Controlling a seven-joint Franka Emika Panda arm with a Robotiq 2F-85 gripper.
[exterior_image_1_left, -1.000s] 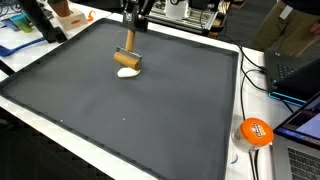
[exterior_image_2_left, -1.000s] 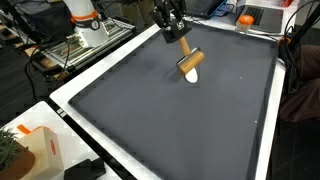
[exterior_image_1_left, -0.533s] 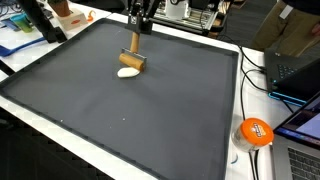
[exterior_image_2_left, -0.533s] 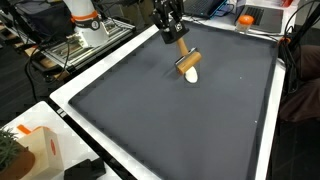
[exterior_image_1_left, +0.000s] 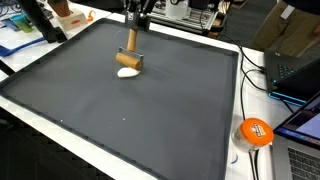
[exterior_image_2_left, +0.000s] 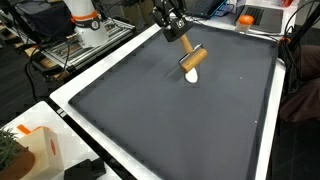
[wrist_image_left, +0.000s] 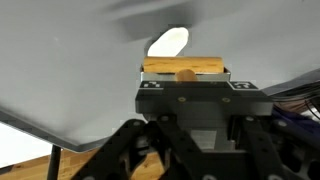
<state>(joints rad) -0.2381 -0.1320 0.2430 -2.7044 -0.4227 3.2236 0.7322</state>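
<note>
Pincer (exterior_image_1_left: 132, 24) closed hard on the upper end of the handle of a wooden tool (exterior_image_1_left: 130, 58). Handle nearly upright, slightly tilted in an exterior view (exterior_image_2_left: 186, 45). Short cylindrical head set crosswise at the lower end.

Tool held over the dark mat (exterior_image_1_left: 150, 115), close to the mat's edge on the arm's side and well apart from the other three edges.

White oval blob (exterior_image_1_left: 127, 71) flat on the mat directly under the head. Head and blob look touching, but contact cannot be told for certain.

In the wrist view, wooden head (wrist_image_left: 183, 68) crosswise just beyond the pincer body, blob (wrist_image_left: 168, 41) past it.

Mat on a white tabletop (exterior_image_1_left: 244, 100). Orange round object (exterior_image_1_left: 255, 131) off the mat, beside one corner.
</note>
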